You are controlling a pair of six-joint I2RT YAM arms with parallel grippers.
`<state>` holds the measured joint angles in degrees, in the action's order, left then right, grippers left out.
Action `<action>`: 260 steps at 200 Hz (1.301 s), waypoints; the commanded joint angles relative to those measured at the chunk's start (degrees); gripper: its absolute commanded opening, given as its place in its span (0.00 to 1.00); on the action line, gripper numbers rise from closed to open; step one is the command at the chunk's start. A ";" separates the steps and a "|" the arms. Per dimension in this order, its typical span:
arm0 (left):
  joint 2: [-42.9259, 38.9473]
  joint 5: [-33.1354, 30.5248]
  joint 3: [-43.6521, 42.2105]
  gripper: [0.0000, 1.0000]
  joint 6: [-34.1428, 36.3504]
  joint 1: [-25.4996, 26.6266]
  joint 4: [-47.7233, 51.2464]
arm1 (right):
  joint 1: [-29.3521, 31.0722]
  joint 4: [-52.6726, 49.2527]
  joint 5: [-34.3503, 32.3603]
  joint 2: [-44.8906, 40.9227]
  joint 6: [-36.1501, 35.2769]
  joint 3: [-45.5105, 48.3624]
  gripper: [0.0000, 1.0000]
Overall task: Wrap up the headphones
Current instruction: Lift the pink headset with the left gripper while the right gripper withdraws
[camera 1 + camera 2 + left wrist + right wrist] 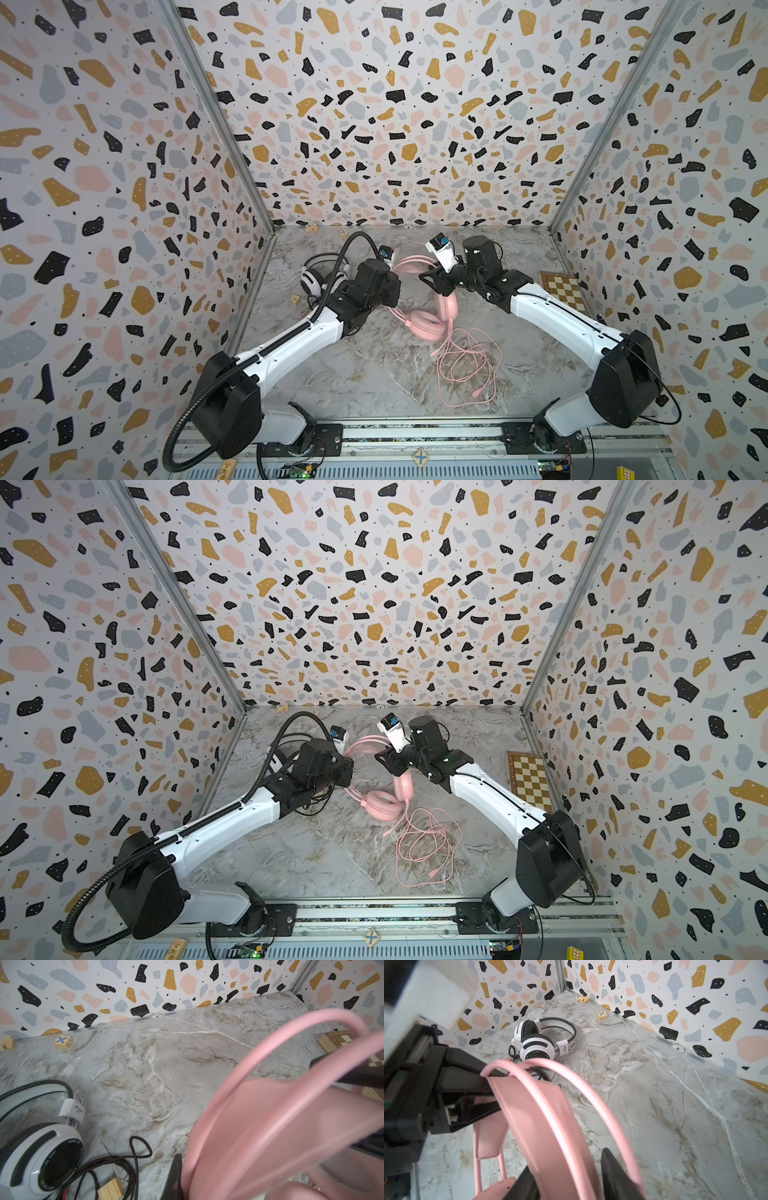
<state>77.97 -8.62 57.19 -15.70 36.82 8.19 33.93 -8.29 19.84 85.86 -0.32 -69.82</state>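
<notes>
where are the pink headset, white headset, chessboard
pink headset (424, 326), in a top view, flat-lying ear cup
white headset (534, 1049), right wrist view, near ear cup
chessboard (564, 292), in a top view, checkered face

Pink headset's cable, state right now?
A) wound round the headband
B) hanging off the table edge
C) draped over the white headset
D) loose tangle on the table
D: the pink cable lies in a loose, unwound tangle on the table, on the arm-base side of the pink headset, with its plug end trailing nearest the bases.
</notes>
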 commanded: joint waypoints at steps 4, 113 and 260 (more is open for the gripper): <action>-2.13 -0.48 -0.04 0.00 -1.89 -0.50 -4.27 | -0.25 2.49 -2.80 -4.19 1.55 -0.35 0.60; -7.24 8.72 5.70 0.00 -3.63 -11.36 0.29 | -18.24 10.61 2.73 -19.93 12.16 19.15 0.69; -2.05 18.58 27.20 0.00 -7.29 -22.93 6.52 | -10.36 18.73 6.27 -21.27 19.17 41.07 0.68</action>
<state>75.96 5.34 82.28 -18.72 13.85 18.50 20.60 4.82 23.77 65.84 17.37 -30.41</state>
